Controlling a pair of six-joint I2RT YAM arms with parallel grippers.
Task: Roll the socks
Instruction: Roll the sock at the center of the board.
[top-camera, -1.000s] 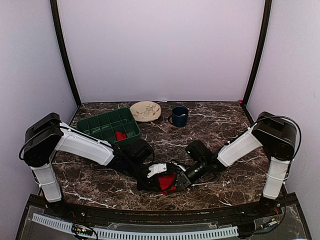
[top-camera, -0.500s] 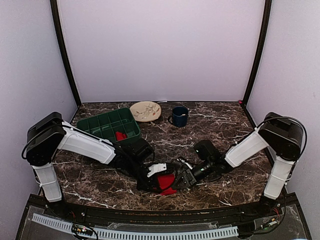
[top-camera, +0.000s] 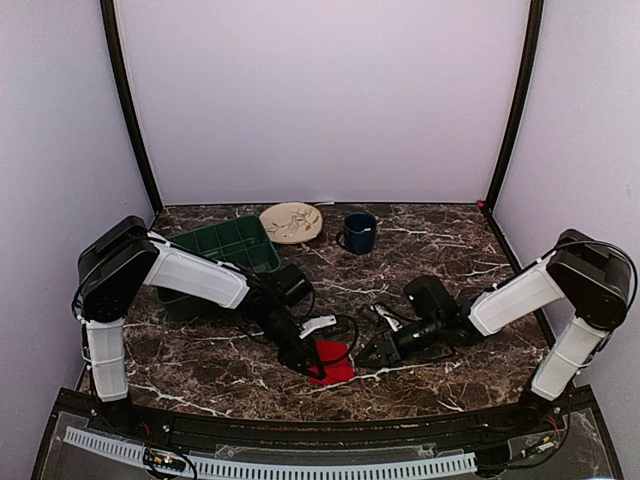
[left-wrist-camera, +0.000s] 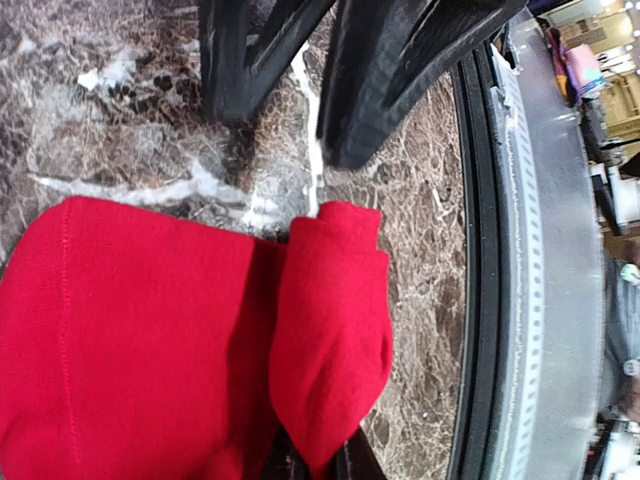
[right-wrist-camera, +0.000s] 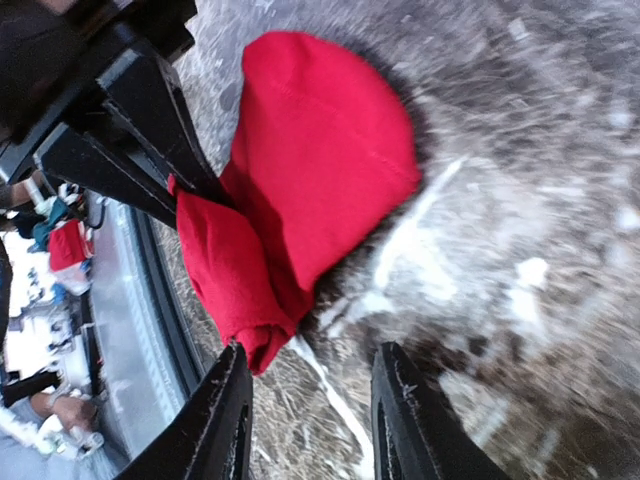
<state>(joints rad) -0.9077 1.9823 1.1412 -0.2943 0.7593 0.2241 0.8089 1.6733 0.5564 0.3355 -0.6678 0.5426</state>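
Sock (left-wrist-camera: 330, 340) pinched by left hand (left-wrist-camera: 312, 462) (clamped tight); right hand (right-wrist-camera: 312, 360) agape.

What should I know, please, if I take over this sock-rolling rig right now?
Left gripper: shut on a loose fold of the red sock, bunched on the table near the front edge.
Right gripper: open, empty, just clear of it.
Done: the sock looks partly rolled.
Left: tuck the fold in and finish the roll; no second sock shows, and the left arm hides part of the green bin.
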